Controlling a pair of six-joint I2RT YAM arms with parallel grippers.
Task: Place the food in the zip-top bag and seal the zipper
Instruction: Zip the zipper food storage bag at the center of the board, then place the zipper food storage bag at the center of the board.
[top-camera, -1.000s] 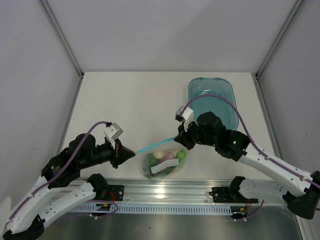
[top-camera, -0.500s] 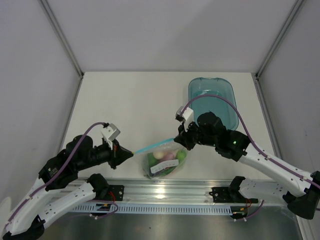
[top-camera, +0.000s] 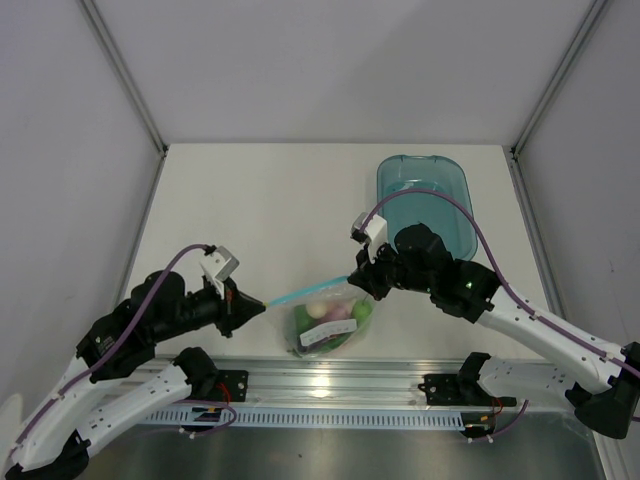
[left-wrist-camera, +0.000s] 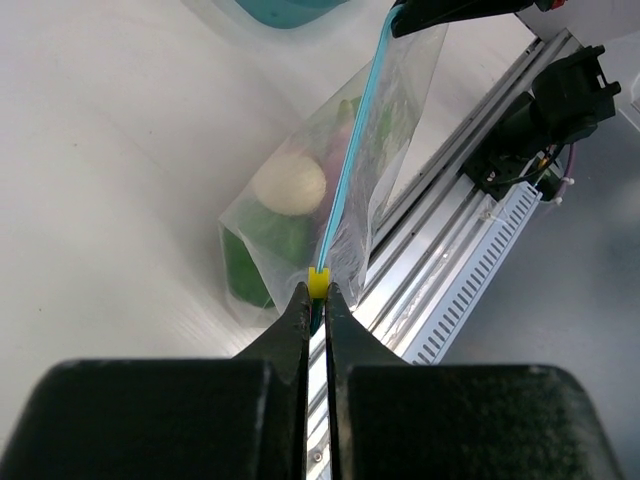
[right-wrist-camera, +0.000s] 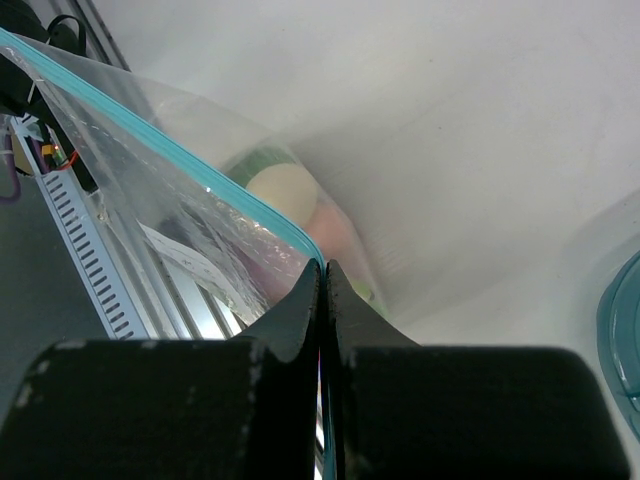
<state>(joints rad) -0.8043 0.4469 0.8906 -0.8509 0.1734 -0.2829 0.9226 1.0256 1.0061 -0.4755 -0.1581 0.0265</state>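
The clear zip-top bag (top-camera: 328, 320) hangs near the table's front edge, stretched between both grippers, with the food (top-camera: 322, 311) inside: green pieces, a pale round one (left-wrist-camera: 290, 183) and a pink piece. Its light blue zipper (top-camera: 305, 292) runs taut from left to right. My left gripper (top-camera: 262, 308) is shut on the zipper's left end, right behind a small yellow slider (left-wrist-camera: 318, 282). My right gripper (top-camera: 352, 277) is shut on the zipper's right end (right-wrist-camera: 318, 263). The white label patch (top-camera: 322, 338) faces the front.
A translucent blue oval tray (top-camera: 424, 200) stands at the back right, just behind the right arm. The aluminium rail (top-camera: 330, 385) with both arm bases runs along the near edge, directly below the bag.
The left gripper has drawn back a little to the left along the zipper line. The right gripper and the bag have stayed in place.
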